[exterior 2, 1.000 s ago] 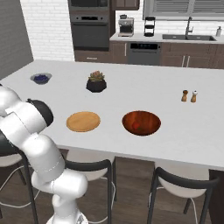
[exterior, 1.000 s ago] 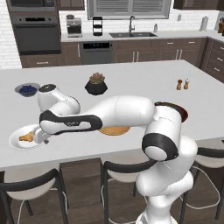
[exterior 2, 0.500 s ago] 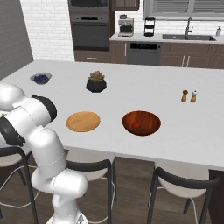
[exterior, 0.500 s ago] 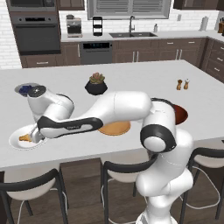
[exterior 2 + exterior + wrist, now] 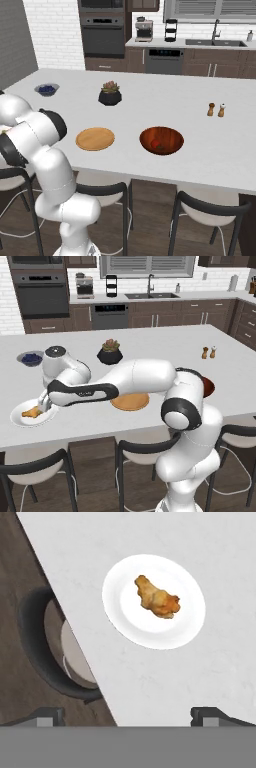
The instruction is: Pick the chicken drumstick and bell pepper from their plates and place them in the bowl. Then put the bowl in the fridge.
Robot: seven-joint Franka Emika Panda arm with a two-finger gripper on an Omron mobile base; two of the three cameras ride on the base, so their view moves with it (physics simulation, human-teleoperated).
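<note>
Here, in the left base view, the arm reaches far left across the island, and the gripper (image 5: 44,404) hangs over the near edge of the white plate (image 5: 20,419), where the chicken drumstick (image 5: 31,413) lies. The wooden plate (image 5: 131,402) sits bare in the middle of the counter, partly behind the forearm, and the rim of the bowl (image 5: 209,387) peeks out past the elbow.

In the right base view, the bowl (image 5: 161,140) stands to the right of the wooden plate (image 5: 95,138), and a small red thing rests inside it, most likely the bell pepper (image 5: 156,144). So the pepper half looks done, and the drumstick pick is the step in hand.

In the hand view, the white plate (image 5: 192,624) lies ahead with the chicken drumstick (image 5: 157,598) near its middle. The finger tips (image 5: 215,714) stand wide apart at the bottom, spread fully and holding nothing. The next move, I judge, calls for bringing the hand forward over the meat, descending with the jaws straddling its narrow width, then closing.
</note>
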